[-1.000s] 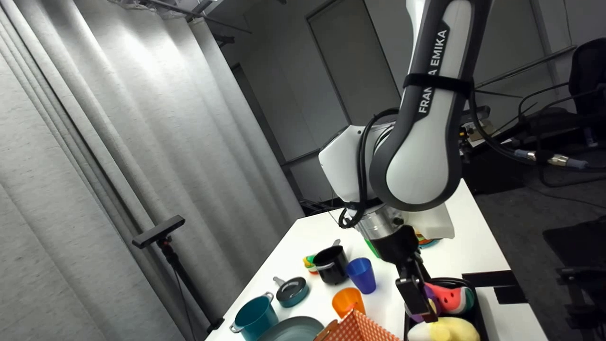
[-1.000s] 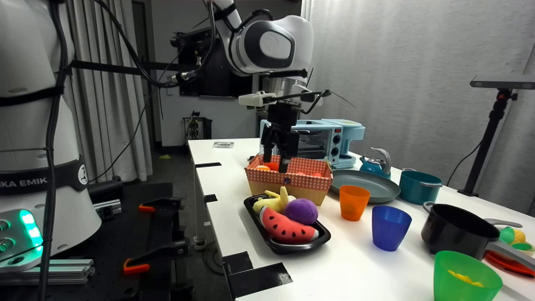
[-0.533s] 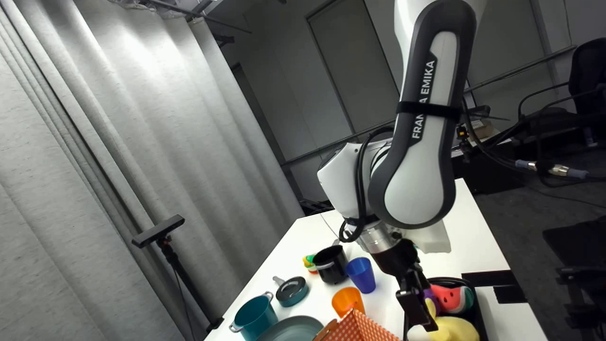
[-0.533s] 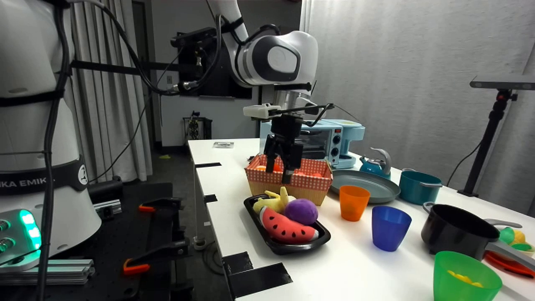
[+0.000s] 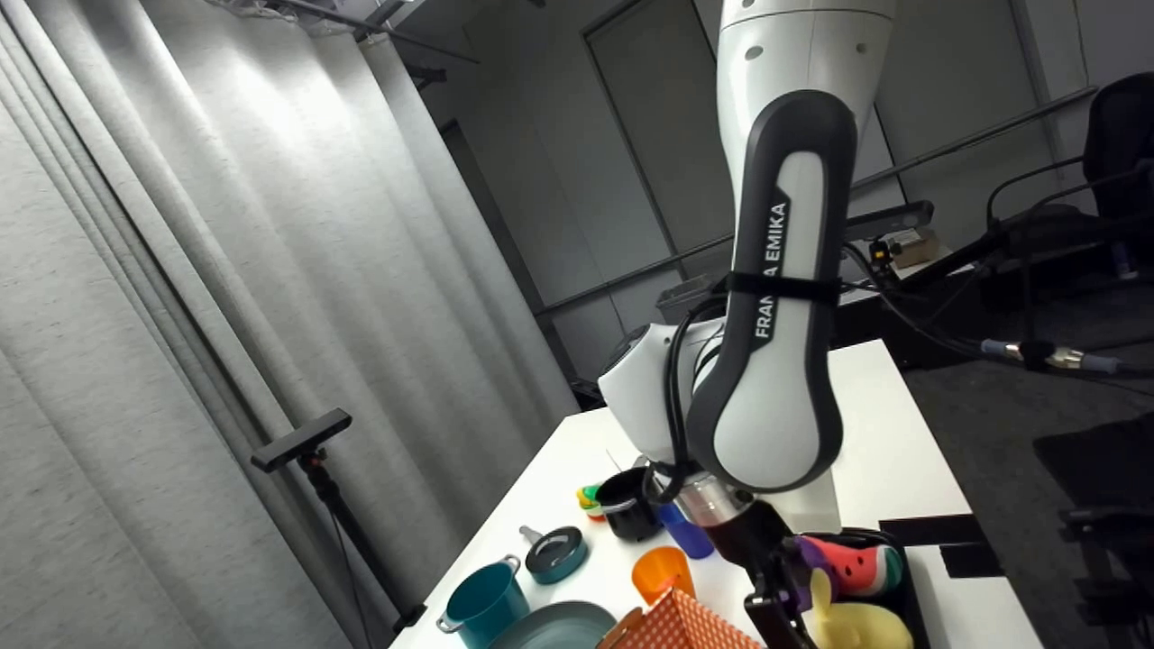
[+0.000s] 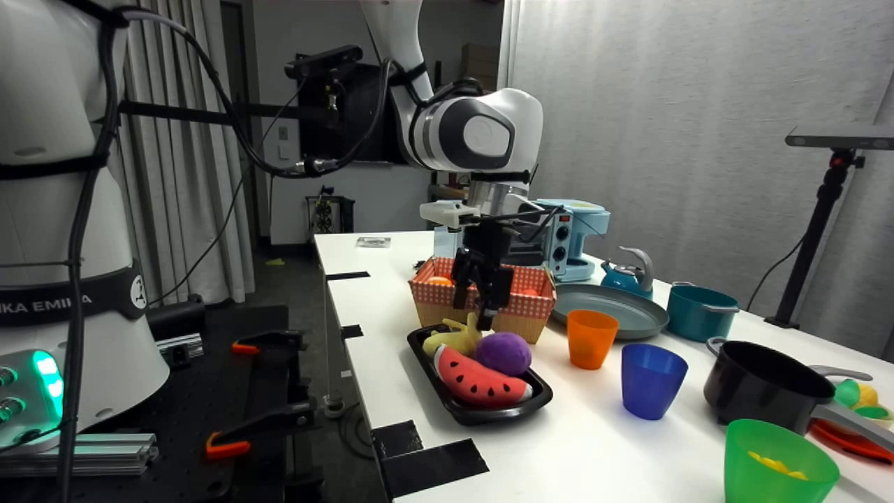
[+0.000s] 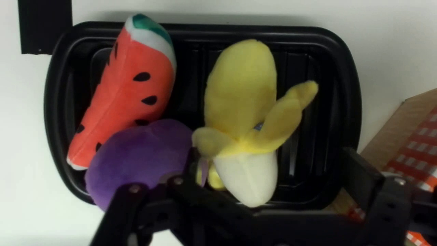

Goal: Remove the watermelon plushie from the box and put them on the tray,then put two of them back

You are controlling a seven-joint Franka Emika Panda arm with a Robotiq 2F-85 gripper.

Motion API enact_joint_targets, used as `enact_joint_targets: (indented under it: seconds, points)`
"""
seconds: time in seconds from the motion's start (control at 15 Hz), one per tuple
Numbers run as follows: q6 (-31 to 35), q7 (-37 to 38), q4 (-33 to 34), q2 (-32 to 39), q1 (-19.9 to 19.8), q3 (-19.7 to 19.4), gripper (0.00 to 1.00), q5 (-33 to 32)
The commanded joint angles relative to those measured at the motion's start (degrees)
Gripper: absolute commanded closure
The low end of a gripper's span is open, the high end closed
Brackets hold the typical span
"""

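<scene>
Some bare space shows in the black tray (image 7: 245,29) between the banana plushie (image 7: 242,89) and the end nearest the gingham box (image 6: 532,306), with the gripper (image 7: 273,160) above, jaws spread wide, contact unclear. Inside the tray, the watermelon plushie (image 7: 136,82) lies beside the purple plushie (image 7: 136,153); the box holds orange-red items (image 6: 531,292), partly hidden.

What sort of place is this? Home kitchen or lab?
Probably a robotics lab: Franka arm, stand-mounted camera, and a watermelon plushie in a black tray, which looks like a test prop.
</scene>
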Motion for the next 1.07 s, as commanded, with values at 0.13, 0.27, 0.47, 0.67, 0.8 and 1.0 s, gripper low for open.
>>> enact_joint_targets:
  seconds: [0.13, 0.27, 0.47, 0.67, 0.8, 1.0]
  points:
    - [1.1, 2.2, 2.4, 4.4, 0.3, -0.2, 0.00, 2.2]
    - [1.0, 2.2, 2.4, 4.4, 0.2, -0.2, 0.00, 3.0]
    - [1.0, 2.0, 2.5, 4.6, 0.1, -0.1, 0.29, 3.8]
    - [1.2, 1.9, 2.6, 4.3, 0.2, -0.1, 0.45, 4.1]
    - [1.3, 1.8, 2.7, 4.2, 0.2, -0.1, 0.59, 4.0]
    - [1.3, 1.6, 2.7, 4.2, 0.0, -0.2, 0.85, 4.2]
